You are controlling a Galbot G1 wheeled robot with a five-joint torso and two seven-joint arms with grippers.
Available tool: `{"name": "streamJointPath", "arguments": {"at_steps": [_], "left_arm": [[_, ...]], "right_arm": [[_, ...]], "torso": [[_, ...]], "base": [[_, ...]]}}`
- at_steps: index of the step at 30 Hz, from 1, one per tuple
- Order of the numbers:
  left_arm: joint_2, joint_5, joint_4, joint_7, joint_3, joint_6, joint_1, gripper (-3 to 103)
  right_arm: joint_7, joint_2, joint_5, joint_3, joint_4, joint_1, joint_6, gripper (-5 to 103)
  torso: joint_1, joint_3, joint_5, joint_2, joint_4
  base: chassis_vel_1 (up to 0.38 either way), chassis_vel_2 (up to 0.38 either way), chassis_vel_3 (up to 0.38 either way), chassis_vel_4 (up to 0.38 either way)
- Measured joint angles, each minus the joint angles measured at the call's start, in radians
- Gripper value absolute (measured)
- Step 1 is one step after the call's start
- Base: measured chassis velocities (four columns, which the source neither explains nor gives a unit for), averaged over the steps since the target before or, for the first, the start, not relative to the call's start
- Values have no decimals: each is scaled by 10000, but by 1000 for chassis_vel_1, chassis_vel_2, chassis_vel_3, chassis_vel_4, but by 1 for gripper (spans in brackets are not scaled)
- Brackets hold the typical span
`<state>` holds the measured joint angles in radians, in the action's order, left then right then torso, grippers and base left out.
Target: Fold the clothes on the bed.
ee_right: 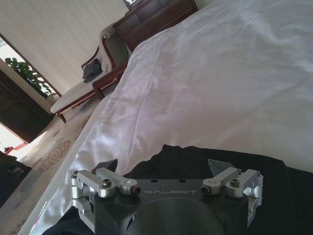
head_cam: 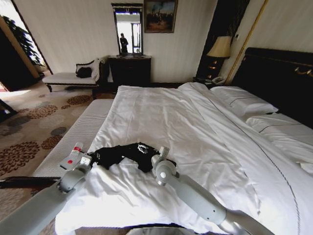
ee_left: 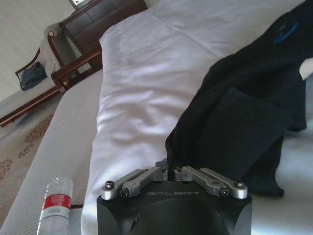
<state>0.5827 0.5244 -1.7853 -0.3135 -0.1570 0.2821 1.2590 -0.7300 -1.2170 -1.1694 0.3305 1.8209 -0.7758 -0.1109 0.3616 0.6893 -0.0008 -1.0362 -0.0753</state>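
Both arms reach forward and low from the bottom of the head view, elbows bent, wrists converging. The left gripper (ee_left: pixel 169 169) sits at the end of the grey left forearm, its fingers drawn together — closed, pinching the edge of the T-shirt (ee_left: pixel 244 117). The right gripper (ee_right: pixel 164 169) lies just beside it, fingers (ee_right: pixel 218 168) spread wide apart, hovering over the same black fabric.

Bed (head_cam: pixel 195 127): wide open white duvet beyond the black T-shirt (head_cam: pixel 122 154), free up to the pillows (head_cam: pixel 244 105) by the headboard. Left hand (head_cam: pixel 87 160) and right hand (head_cam: pixel 161 154) crowd the shirt's two ends. Clear plastic bottle with a red-and-white label (head_cam: pixel 72 156) lies on the bench (head_cam: pixel 73 142) beside the left hand.
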Motion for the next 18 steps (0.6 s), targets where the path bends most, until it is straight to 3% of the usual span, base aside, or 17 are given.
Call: {"name": "streamJointPath", "arguments": {"at_steps": [10, 14, 18], "left_arm": [[469, -320, -101, -74, -87, -75, 699, 0], [429, -218, -341, -58, -293, -65, 766, 0], [330, -103, -519, -60, -502, -50, 799, 0]], "right_arm": [[-174, -39, 460, -513, -629, 60, -23, 100], [-808, 43, 397, -739, -979, 446, -271, 100], [-1587, 416, -375, -854, -1021, 751, -825, 100]], "torso": [[0, 0, 3, 0, -2], [0, 0, 3, 0, -1], [1, 1, 4, 0, -6]], "base": [[0, 0, 0, 0], [0, 0, 0, 0], [0, 0, 0, 0]]}}
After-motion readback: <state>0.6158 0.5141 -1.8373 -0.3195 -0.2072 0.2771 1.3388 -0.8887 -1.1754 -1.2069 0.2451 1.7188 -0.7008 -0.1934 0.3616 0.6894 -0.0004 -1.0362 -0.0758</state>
